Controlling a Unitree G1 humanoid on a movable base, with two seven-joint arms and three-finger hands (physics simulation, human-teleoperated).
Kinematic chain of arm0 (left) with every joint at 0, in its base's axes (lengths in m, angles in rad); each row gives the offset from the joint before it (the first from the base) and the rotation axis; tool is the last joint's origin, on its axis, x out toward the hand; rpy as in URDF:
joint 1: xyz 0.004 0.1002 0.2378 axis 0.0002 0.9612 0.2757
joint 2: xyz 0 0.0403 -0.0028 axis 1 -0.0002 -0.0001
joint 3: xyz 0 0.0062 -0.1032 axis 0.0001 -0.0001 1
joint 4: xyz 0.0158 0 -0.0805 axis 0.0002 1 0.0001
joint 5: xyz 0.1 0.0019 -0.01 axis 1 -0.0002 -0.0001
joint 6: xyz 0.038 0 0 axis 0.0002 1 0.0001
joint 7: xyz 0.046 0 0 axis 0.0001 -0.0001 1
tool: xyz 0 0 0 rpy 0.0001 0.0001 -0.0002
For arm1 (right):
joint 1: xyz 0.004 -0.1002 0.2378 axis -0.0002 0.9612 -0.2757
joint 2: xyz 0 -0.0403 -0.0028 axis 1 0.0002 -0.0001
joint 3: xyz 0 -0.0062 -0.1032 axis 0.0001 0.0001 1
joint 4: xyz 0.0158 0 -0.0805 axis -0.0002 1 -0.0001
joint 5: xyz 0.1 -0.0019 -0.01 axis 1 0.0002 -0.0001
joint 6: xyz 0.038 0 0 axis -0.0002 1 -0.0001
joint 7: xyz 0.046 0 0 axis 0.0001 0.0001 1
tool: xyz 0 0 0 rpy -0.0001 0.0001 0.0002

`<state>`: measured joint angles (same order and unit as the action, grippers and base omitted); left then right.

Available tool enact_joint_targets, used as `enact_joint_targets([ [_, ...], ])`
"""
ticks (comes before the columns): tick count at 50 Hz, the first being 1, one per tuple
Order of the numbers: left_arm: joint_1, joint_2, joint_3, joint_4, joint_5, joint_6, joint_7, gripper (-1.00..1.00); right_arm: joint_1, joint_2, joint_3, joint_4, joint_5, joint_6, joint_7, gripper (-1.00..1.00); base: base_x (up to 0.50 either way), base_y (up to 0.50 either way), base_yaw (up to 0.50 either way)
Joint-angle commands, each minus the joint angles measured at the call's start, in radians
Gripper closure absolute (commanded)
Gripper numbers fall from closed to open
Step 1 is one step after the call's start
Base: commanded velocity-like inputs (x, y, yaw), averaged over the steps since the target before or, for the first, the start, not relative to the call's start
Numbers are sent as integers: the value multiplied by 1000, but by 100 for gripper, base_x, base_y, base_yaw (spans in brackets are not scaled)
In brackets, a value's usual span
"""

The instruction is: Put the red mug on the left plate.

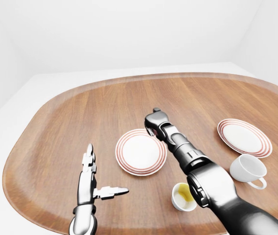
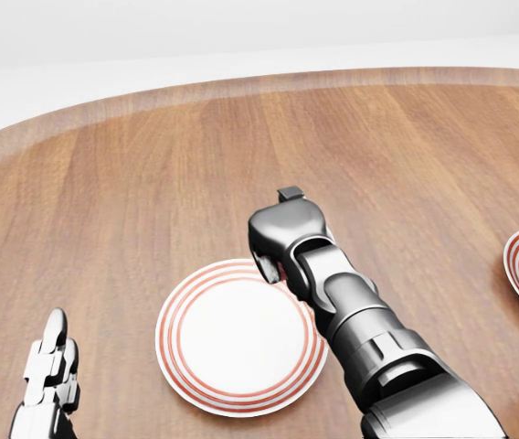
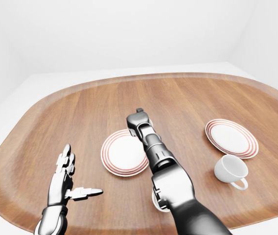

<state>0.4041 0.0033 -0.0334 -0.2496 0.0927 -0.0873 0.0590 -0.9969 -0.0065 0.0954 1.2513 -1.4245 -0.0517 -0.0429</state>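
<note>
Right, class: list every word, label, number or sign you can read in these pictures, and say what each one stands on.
None: no readable text shows in any view.
The left plate and right plate carry only red rings.
The white cup, the small bowl and the table are unmarked.
Both the left robot hand and the right robot hand bear no label.

head view: close, looking down | eye views: wider, sharing left plate
</note>
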Motion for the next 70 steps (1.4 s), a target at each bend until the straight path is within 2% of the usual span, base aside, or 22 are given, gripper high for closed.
enact_joint_targets([
  [1,5,-3,9,6,-10,0,-9,-100,-308,92,38,59,84,-35,-113,100,0,0,0],
  [7,6,-4,12,8,-13,0,-12,-100,-251,124,63,107,20,5,-88,100,0,0,0],
  [10,8,-4,17,12,-21,0,-16,-100,-209,142,80,126,-49,52,-71,100,0,0,0],
  [11,8,-5,18,13,-21,0,-17,-100,-201,146,78,129,-66,59,-63,100,0,0,0],
  [12,4,-5,19,16,-22,0,-18,-100,-188,154,87,135,-98,92,-36,100,0,0,0],
  [14,0,-5,22,20,-23,0,-21,-100,-174,162,86,140,-145,115,9,100,0,0,0],
  [15,3,-5,24,22,-26,0,-24,-100,-165,167,97,143,-184,139,33,100,0,0,0],
  [16,6,-4,26,25,-30,0,-26,-100,-160,169,97,145,-213,139,30,100,0,0,0],
  [22,11,-9,40,31,-48,0,-43,-100,-124,192,64,151,-339,118,113,100,0,0,0],
  [28,10,-12,49,35,-55,0,-55,-100,-74,188,41,156,-447,126,266,100,0,0,0],
  [32,7,-14,52,37,-54,0,-59,-100,-57,190,-4,156,-462,95,289,100,0,0,0],
  [36,7,-16,57,40,-60,0,-65,-100,-47,194,-34,157,-467,100,291,100,0,0,0],
  [39,6,-17,60,40,-60,0,-67,-100,-46,198,-64,157,-445,81,280,100,0,0,0],
  [41,7,-18,61,41,-60,0,-67,-100,-42,200,-64,157,-450,82,277,100,0,0,0],
  [48,4,-19,73,49,-76,0,-79,-100,-19,219,-86,159,-437,27,242,100,0,0,0],
  [50,3,-21,75,49,-77,0,-81,-100,-18,228,-111,158,-401,-36,250,100,0,0,0],
  [70,-1,-26,96,58,-102,0,-105,-100,19,255,-100,161,-360,-36,206,100,0,0,0],
])
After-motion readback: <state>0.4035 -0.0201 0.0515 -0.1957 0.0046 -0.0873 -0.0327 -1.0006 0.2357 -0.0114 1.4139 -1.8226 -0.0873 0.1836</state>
